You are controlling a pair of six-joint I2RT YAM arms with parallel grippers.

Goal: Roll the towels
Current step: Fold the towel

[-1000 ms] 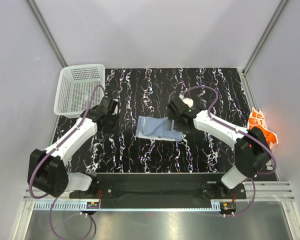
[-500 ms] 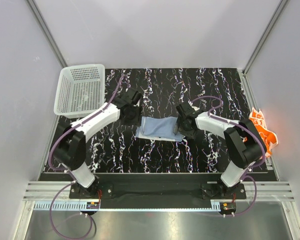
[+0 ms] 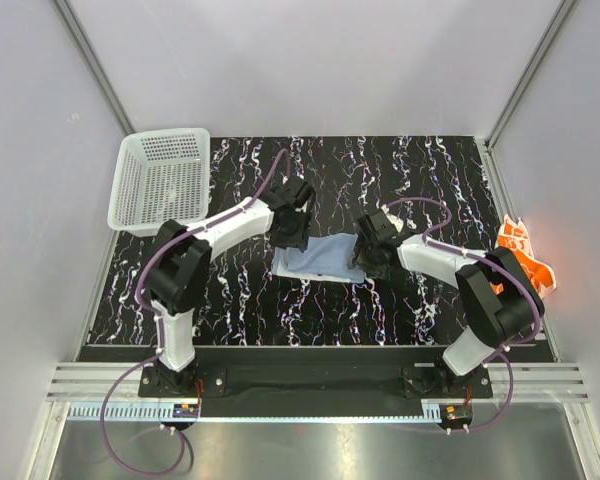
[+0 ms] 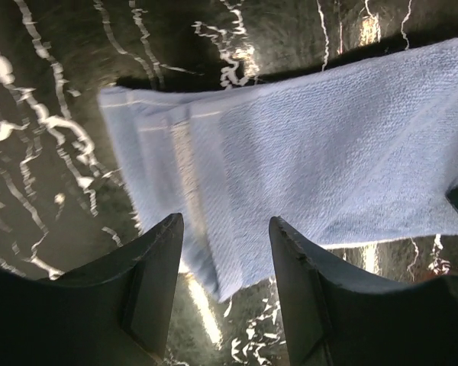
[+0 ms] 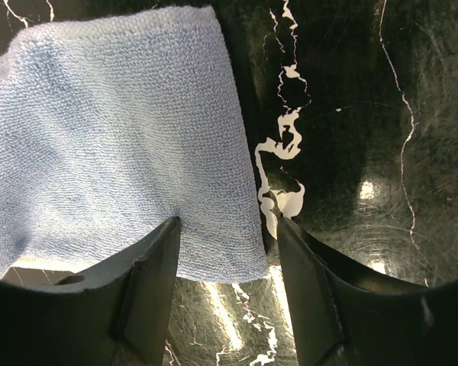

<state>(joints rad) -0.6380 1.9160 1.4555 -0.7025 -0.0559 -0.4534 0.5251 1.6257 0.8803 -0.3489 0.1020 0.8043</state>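
My left gripper has its 2 fingers spread apart, and the gap between them sits over one short end of the light blue towel, where the cloth lies in overlapping layers with a stitched hem showing. Nothing is pinched there: the cloth lies flat under the gap, and both fingertips come down at its near edge. My right gripper is parted too, its 2 fingers straddling the corner at the opposite short end. The terry surface runs off to the left of those fingers, and bare table, black with white veining, lies to their right. So this 1 blue towel stretches between my 2 grippers as a flattened, slightly skewed strip, unrolled, with 1 gripper over each end. Well out past my right fingers, beyond my right elbow, the 1 orange towel with white print lies crumpled at the table's right edge, apart from everything else. Out past my left fingers, at the far left corner, stands 1 white perforated basket.
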